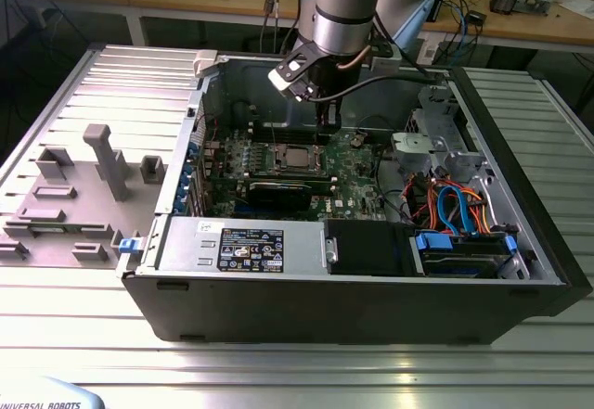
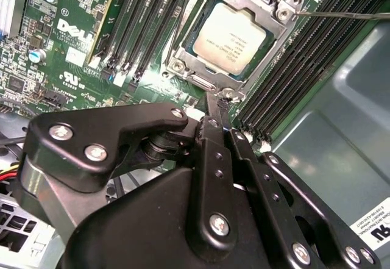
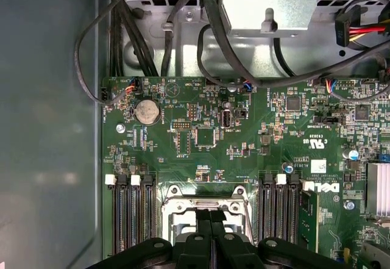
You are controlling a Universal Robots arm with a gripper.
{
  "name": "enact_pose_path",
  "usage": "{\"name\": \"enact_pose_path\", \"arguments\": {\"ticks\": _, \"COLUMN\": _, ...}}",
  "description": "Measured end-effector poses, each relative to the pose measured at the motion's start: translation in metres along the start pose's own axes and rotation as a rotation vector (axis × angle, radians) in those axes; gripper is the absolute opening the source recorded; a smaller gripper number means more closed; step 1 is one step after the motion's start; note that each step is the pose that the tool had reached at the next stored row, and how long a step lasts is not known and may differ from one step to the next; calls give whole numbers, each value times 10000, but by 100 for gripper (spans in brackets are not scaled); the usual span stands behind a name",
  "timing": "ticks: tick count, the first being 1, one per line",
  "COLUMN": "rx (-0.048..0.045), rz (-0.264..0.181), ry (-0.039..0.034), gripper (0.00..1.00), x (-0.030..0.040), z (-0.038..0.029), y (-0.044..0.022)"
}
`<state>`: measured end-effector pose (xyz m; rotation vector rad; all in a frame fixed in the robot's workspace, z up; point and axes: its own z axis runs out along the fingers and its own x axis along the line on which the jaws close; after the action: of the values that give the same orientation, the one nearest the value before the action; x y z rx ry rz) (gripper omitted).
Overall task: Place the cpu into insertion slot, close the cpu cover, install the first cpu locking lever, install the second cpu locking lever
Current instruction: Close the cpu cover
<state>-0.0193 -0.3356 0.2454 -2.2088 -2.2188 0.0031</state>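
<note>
**A:** Gripper (image 2: 213,105) status, as you see it?

**B:** Your gripper's fingers are pressed together with nothing between them. In the second wrist view the tips sit just beside the edge of the insertion slot (image 2: 177,66).

**A:** And the cpu (image 2: 230,37)?

**B:** You have it seated flat in the slot. The cpu cover (image 2: 187,26) lies down around it, its window framing the metal top. A thin lever rod (image 2: 341,14) sticks out from one corner. In the exterior view you find the gripper at centre frame, low inside the open computer case (image 1: 371,307) on the slatted counter (image 1: 520,372).
</note>
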Motion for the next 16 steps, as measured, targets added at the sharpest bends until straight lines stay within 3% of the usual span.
{"name": "enact_pose_path", "arguments": {"ticks": 11, "rx": 0, "rz": 0, "ry": -1, "gripper": 11, "x": -23, "z": 1, "y": -57}}
{"name": "enact_pose_path", "arguments": {"ticks": 16, "rx": 18, "rz": 0, "ry": -1, "gripper": 11, "x": -29, "z": 16, "y": -114}}
